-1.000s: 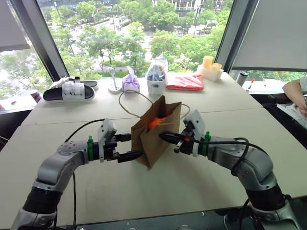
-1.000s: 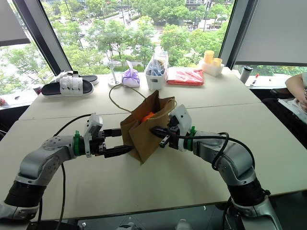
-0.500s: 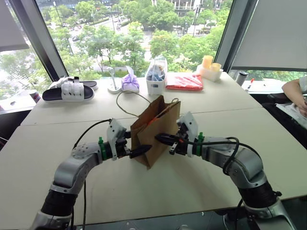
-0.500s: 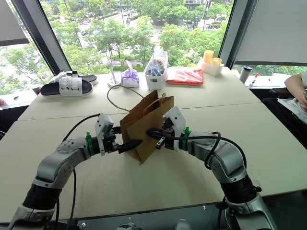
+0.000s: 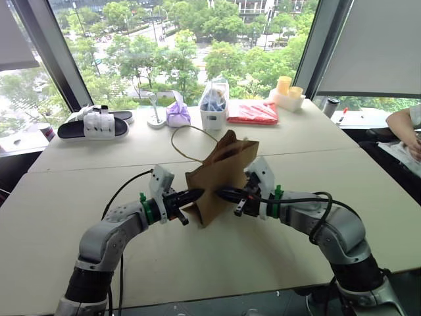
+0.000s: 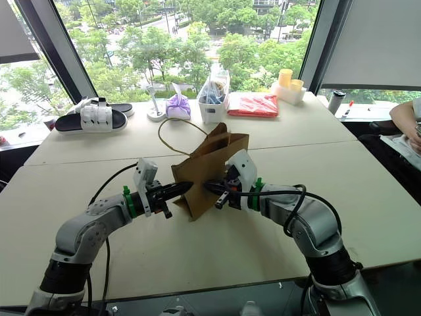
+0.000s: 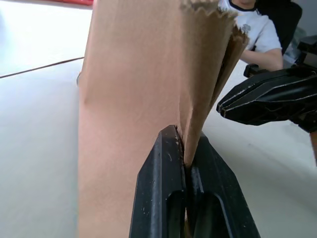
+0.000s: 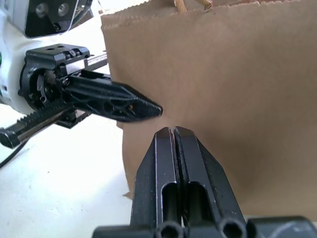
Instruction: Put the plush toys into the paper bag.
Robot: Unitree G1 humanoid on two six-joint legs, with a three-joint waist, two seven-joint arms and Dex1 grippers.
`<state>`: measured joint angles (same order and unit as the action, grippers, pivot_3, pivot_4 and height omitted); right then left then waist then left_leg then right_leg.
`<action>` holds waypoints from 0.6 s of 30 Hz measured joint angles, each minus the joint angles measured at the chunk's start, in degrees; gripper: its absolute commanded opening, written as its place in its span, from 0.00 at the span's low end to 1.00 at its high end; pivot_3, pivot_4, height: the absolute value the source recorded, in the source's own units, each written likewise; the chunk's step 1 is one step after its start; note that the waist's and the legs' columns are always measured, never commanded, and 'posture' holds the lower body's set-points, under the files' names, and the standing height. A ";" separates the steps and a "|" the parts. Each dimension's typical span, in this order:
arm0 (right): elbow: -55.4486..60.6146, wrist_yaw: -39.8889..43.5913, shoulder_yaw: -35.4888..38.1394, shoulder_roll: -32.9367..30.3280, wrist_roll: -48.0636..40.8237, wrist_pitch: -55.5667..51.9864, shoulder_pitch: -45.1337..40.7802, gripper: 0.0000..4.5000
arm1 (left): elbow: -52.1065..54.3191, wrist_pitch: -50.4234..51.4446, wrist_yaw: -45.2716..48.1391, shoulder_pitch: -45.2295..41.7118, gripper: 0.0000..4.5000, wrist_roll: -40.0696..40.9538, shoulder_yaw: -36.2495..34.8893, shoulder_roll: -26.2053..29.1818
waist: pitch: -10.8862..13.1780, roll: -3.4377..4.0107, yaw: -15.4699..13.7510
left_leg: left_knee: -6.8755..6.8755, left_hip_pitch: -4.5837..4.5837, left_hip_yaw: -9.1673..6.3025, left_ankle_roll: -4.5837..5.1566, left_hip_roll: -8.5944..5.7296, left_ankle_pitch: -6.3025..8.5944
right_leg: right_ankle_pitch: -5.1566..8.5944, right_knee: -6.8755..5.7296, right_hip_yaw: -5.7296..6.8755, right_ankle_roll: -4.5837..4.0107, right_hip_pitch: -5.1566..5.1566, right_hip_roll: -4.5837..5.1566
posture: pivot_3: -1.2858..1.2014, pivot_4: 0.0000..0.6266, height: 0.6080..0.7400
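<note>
On the pale table [image 5: 276, 257], take the paper bag [image 5: 220, 176] as your landmark: it stands tilted at mid-table between both arms, one tan handle [image 5: 187, 137] looping up behind it. Well behind the bag, along the window edge, lie a black-and-white slipper [image 5: 93, 123], a red packet [image 5: 253, 112], a clear plastic bag with blue contents [image 5: 214, 103] and a purple pouch [image 5: 177, 113]. You cannot see the plush toys from any view, so whether they sit inside the bag cannot be told.

Your main risk, as I judge it, is the bag itself. It leans and its mouth looks pinched nearly flat, so pulling the two sides unevenly could tear the thin paper or tip the bag over. Anything inside could then spill onto the table.

Your left gripper [image 7: 185, 148] is clamped on a fold of the bag's side edge, paper caught between its fingers. It reaches level from the bag's left with the forearm low over the table. Your right gripper [image 8: 173, 133] is closed against the bag's right face. You can tell from these views that it pinches no paper.
</note>
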<state>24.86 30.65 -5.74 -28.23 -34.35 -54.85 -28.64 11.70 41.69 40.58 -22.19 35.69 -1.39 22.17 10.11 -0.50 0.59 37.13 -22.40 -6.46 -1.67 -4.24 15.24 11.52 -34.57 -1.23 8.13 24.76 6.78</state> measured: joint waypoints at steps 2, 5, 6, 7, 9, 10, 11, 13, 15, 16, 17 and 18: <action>2.83 0.03 3.23 -1.78 -2.06 -1.92 1.10 0.00 | -1.37 -0.18 2.81 -1.40 0.01 0.03 0.28 1.65 | 0.00 0.00 -0.15 | 0.01 0.00 0.00 0.00 -0.01 0.00 | 0.00 0.04 0.03 0.00 -0.04 0.00 | 0.52 0.24 1.00; 7.30 0.68 13.27 -7.97 -7.01 -5.96 5.85 0.00 | -8.45 -2.28 13.62 -7.02 0.01 0.01 2.21 5.80 | 0.00 0.00 -1.06 | 0.04 -0.01 0.00 0.01 -0.04 0.01 | 0.00 0.18 0.10 -0.01 -0.15 0.00 | 0.52 0.24 1.00; 8.38 1.40 18.11 -10.81 -9.09 -7.50 8.37 0.00 | -11.76 -2.66 18.58 -9.79 0.01 0.08 2.88 7.14 | 0.00 0.00 -1.47 | 0.03 -0.02 -0.03 0.03 -0.04 0.02 | 0.00 0.27 0.16 -0.01 -0.22 0.00 | 0.52 0.24 1.00; 9.30 1.97 22.83 -13.33 -10.96 -8.93 10.63 0.00 | -15.06 -3.15 23.21 -12.23 0.01 0.10 3.00 8.43 | 0.00 0.00 -1.47 | 0.04 -0.01 -0.01 0.08 -0.04 0.04 | 0.01 0.33 0.17 -0.01 -0.26 0.00 | 0.52 0.24 1.00; 11.05 3.18 30.83 -16.75 -13.77 -10.61 15.17 0.00 | -21.53 -4.47 31.10 -17.08 0.01 -0.12 4.27 9.46 | 0.00 0.00 -1.39 | 0.05 0.00 0.02 0.15 -0.03 0.08 | 0.01 0.36 0.16 0.00 -0.29 0.00 | 0.52 0.24 1.00; 11.54 3.78 33.43 -18.00 -14.48 -11.16 17.21 0.00 | -23.97 -5.12 34.44 -18.84 0.01 -0.34 5.19 9.80 | 0.00 -0.01 -1.32 | 0.05 0.00 0.03 0.19 -0.02 0.11 | 0.01 0.39 0.16 0.00 -0.29 0.00 | 0.52 0.24 1.00; 12.24 4.45 36.63 -19.24 -15.36 -11.58 20.27 0.00 | -27.27 -6.08 38.66 -21.16 0.01 -1.07 6.87 9.82 | 0.00 0.00 -1.31 | 0.04 0.00 0.05 0.21 -0.02 0.12 | 0.01 0.38 0.16 0.00 -0.29 0.00 | 0.52 0.24 1.00; 12.85 5.33 40.81 -20.79 -16.37 -12.42 24.62 0.00 | -32.59 -8.19 45.18 -24.18 0.01 -3.00 9.66 10.08 | 0.00 0.00 -1.02 | 0.04 0.02 0.09 0.26 0.01 0.14 | 0.01 0.39 0.15 0.01 -0.29 0.00 | 0.52 0.24 1.00; 13.86 5.81 44.74 -21.70 -16.90 -12.68 28.42 0.00 | -38.74 -12.37 49.31 -27.47 0.01 -4.96 13.59 9.91 | 0.00 0.00 -0.97 | 0.05 0.03 0.10 0.26 0.02 0.15 | 0.01 0.36 0.15 0.01 -0.29 0.00 | 0.52 0.24 1.00; 14.44 5.80 46.56 -21.99 -17.35 -12.80 29.75 0.00 | -42.47 -15.61 50.46 -29.11 0.01 -6.33 15.50 9.58 | 0.00 0.00 -1.00 | 0.07 0.04 0.10 0.26 0.03 0.15 | 0.01 0.35 0.14 0.01 -0.29 0.00 | 0.52 0.24 1.00; 15.19 5.74 48.15 -22.10 -17.95 -12.81 30.81 0.00 | -45.95 -18.65 50.92 -30.47 0.01 -7.29 17.30 9.10 | 0.00 0.00 -1.02 | 0.08 0.04 0.11 0.26 0.04 0.15 | 0.01 0.36 0.13 0.01 -0.29 0.00 | 0.52 0.24 1.00; 15.96 5.53 49.15 -22.10 -18.66 -12.81 31.46 0.00 | -49.21 -21.13 51.29 -31.81 0.01 -7.81 19.17 8.66 | 0.01 -0.02 -1.06 | 0.11 0.02 0.10 0.26 0.05 0.15 | 0.01 0.36 0.13 0.01 -0.29 0.01 | 0.52 0.24 1.00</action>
<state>40.82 36.18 43.41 -50.33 -53.01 -67.66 2.83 -37.51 20.56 91.87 -53.99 27.87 17.78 30.83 10.11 -0.51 -0.47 37.24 -22.37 -6.36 -1.40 -4.19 15.39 11.52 -34.21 -1.10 8.14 24.46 6.78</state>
